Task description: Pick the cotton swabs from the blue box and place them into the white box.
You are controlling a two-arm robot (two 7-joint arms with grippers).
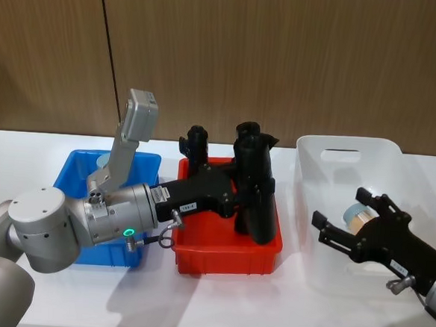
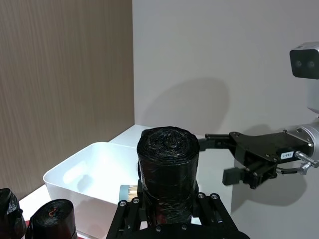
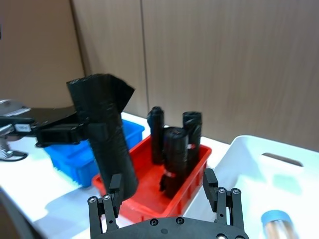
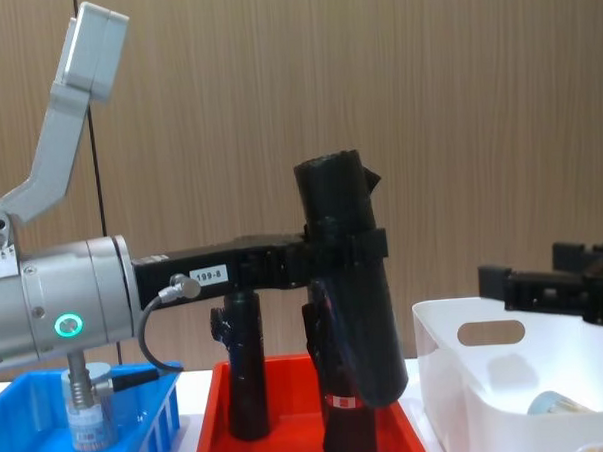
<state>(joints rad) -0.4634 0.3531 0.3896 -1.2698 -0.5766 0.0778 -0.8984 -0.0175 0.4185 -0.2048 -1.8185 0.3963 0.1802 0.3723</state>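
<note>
Starting at the left, the blue box (image 1: 75, 174) sits on the white tabletop (image 1: 215, 305), and 1 tub of cotton swabs (image 4: 90, 420) stands upright inside it, right under the left arm's wrist.

The left pincer (image 4: 348, 252) reaches sideways out over the red tray (image 1: 223, 257) next door and is clenched around a tall black cylinder (image 4: 352, 284), which it holds a bit tilted with its lower end down among the others. In the chest view, more black cylinders stand upright in the tray behind it; the right wrist view shows about 3 of them.

Further right is the white box (image 1: 346, 154), just beside the red tray. There's a second tub of cotton swabs (image 1: 358, 216) lying on its side inside it, pale blue lid showing.

The right pincer (image 1: 350, 216) hovers over the near side of the white box, fingers spread wide and grasping nothing, with the tub visible between and below the 2 fingertips.
</note>
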